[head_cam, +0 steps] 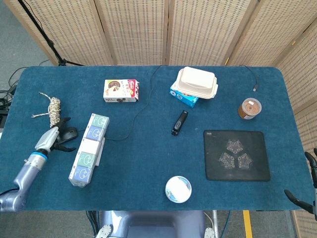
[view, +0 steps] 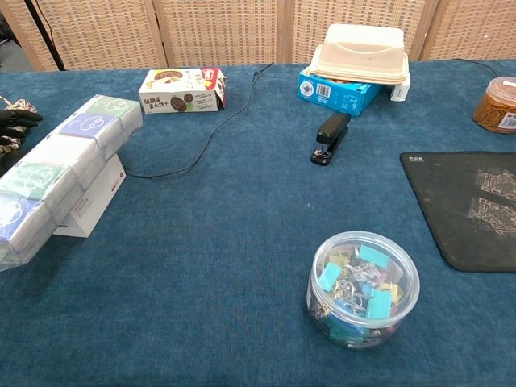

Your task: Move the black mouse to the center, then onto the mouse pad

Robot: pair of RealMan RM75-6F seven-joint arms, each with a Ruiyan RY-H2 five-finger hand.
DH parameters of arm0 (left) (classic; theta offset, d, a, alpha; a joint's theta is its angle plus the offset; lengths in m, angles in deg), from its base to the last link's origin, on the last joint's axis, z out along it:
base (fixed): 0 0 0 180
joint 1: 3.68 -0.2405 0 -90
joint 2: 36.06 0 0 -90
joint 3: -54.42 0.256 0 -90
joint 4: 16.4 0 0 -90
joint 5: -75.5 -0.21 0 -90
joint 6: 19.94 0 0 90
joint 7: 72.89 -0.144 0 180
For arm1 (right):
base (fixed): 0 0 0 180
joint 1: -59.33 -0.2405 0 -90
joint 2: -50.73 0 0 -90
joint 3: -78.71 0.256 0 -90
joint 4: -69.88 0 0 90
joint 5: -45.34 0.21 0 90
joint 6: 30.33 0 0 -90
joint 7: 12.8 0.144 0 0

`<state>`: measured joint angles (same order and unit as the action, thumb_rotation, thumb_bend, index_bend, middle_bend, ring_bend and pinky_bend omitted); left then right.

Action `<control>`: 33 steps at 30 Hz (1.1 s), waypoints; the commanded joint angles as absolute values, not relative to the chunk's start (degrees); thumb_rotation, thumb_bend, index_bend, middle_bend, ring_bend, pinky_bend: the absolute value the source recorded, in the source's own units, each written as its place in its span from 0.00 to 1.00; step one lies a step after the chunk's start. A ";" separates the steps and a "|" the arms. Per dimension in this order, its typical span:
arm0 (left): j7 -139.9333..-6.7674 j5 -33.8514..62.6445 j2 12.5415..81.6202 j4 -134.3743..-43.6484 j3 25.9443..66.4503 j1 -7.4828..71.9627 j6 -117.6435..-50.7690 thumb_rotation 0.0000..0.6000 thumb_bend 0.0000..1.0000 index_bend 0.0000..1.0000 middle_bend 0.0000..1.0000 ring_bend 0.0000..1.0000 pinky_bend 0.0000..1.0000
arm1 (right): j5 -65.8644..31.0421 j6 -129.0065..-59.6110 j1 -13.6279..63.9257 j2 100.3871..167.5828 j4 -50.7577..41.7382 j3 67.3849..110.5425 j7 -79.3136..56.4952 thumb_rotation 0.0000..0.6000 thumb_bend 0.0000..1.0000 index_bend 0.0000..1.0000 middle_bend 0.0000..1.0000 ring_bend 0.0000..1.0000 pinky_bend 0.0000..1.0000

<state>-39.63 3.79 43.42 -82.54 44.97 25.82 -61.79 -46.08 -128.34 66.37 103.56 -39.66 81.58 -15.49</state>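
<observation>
The black mouse (head_cam: 72, 133) lies at the table's left side, just left of a long pack of tissues (head_cam: 89, 148). My left hand (head_cam: 53, 136) has reached it from the left, with dark fingers (head_cam: 64, 122) spread above and below the mouse; a firm hold is not visible. Those fingertips (view: 16, 118) also show at the chest view's left edge. The black mouse pad (head_cam: 237, 154) lies flat at the right, also seen as the mouse pad (view: 472, 205). My right hand (head_cam: 311, 173) hangs off the table's right edge, fingers apart and empty.
The mouse cable (head_cam: 133, 116) runs toward the back edge. A rope bundle (head_cam: 52, 106), snack box (head_cam: 121, 90), stapler (head_cam: 179, 122), lidded container (head_cam: 196, 83), brown jar (head_cam: 249, 108) and tub of clips (head_cam: 178, 189) stand around the table's middle.
</observation>
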 commanded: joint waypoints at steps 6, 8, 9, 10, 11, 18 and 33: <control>-41.14 4.34 40.38 -86.89 45.29 24.51 -63.46 1.00 0.11 0.00 0.00 0.00 0.03 | -46.16 -128.27 66.32 103.51 -39.69 81.58 -15.23 1.00 0.00 0.00 0.00 0.00 0.00; -42.37 4.88 40.02 -87.90 45.49 24.29 -63.63 1.00 0.11 0.00 0.00 0.00 0.03 | -46.33 -128.23 66.31 103.59 -39.65 81.50 -15.31 1.00 0.00 0.00 0.00 0.00 0.00; -43.25 5.36 39.91 -88.51 45.60 24.26 -63.54 1.00 0.11 0.00 0.00 0.00 0.03 | -46.36 -128.18 66.29 103.59 -39.64 81.48 -15.37 1.00 0.00 0.00 0.00 0.00 0.00; -43.72 5.83 39.92 -88.79 45.61 24.27 -63.36 1.00 0.11 0.00 0.00 0.00 0.03 | -46.39 -128.16 66.28 103.60 -39.68 81.46 -15.42 1.00 0.00 0.00 0.00 0.00 0.00; -44.38 6.61 40.02 -89.02 45.54 24.34 -63.11 1.00 0.11 0.00 0.00 0.00 0.03 | -46.31 -128.18 66.33 103.57 -39.65 81.45 -15.44 1.00 0.00 0.00 0.00 0.00 0.00; -47.73 10.00 42.12 -87.59 45.30 25.14 -61.70 1.00 0.14 0.00 0.00 0.00 0.07 | -46.16 -128.34 66.39 103.39 -39.69 81.55 -15.18 1.00 0.00 0.00 0.00 0.00 0.00; -57.16 18.88 45.48 -84.75 44.21 25.37 -62.52 1.00 0.21 0.02 0.06 0.14 0.37 | -46.16 -128.09 66.29 103.45 -39.67 81.50 -14.97 1.00 0.00 0.00 0.00 0.00 0.00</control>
<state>-56.51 18.24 45.15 -85.00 44.26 25.38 -62.51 -46.16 -128.09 66.29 103.45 -39.67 81.50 -14.96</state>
